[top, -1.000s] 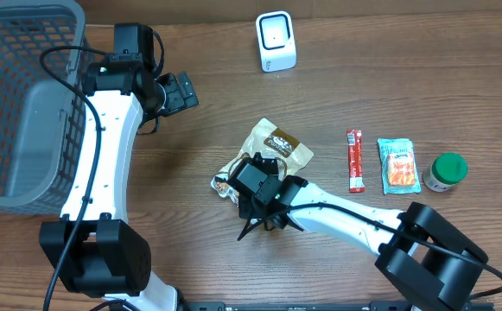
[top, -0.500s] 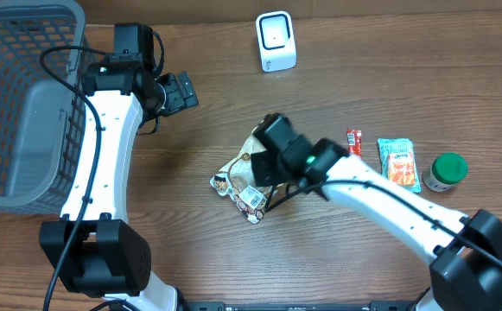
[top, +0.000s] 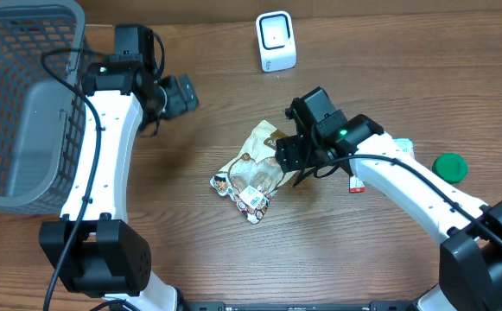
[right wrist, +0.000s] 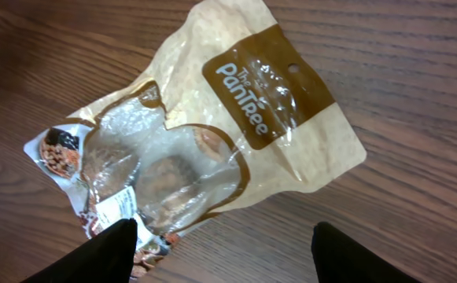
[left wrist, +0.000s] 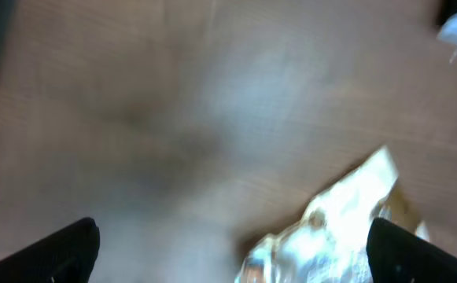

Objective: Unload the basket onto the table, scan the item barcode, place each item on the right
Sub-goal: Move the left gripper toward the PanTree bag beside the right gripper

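A grey basket (top: 26, 104) sits at the far left of the wooden surface (top: 190, 242). Beside it, my left claw (top: 181, 93) hangs with its fingers spread wide, gripping nothing. The brown-and-clear snack bag (top: 252, 168) lies crumpled mid-surface with a white label (top: 252, 197) at its near end, well apart from the white scanner (top: 276, 41) at the far edge. My right claw (right wrist: 220, 255) hovers at the bag's right side, fingers apart and empty. A green-lidded jar (top: 449, 166) stands farthest right.
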Motion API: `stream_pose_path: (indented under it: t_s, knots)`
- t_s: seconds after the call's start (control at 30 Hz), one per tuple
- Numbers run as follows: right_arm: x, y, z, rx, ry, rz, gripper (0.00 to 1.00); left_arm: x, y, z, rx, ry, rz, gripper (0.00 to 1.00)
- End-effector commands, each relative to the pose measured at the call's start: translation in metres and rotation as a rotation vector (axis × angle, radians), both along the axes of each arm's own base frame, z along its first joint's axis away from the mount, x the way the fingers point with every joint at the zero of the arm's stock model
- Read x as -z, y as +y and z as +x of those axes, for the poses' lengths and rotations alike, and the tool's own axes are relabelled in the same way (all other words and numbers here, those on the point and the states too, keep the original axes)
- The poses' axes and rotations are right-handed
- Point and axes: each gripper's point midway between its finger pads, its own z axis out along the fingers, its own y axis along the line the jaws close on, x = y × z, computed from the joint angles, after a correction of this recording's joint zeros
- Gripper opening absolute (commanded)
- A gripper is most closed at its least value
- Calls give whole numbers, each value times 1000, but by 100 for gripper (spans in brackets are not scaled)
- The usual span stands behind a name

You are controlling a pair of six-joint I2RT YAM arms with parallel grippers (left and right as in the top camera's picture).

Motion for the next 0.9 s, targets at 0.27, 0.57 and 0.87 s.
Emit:
stream_pose_path:
  t_s: [0.27, 0.57, 0.87]
  knots:
    - [-6, 4, 4, -34, -31, 21, 73, 0, -34, -43, 70, 148, -161, 61]
    - [-6, 4, 5, -34, -32, 21, 73, 68, -91, -116, 230, 424, -166, 91]
    - [-6, 4, 5, -33, -33, 22, 73, 114, -96, -132, 140, 462, -164, 86]
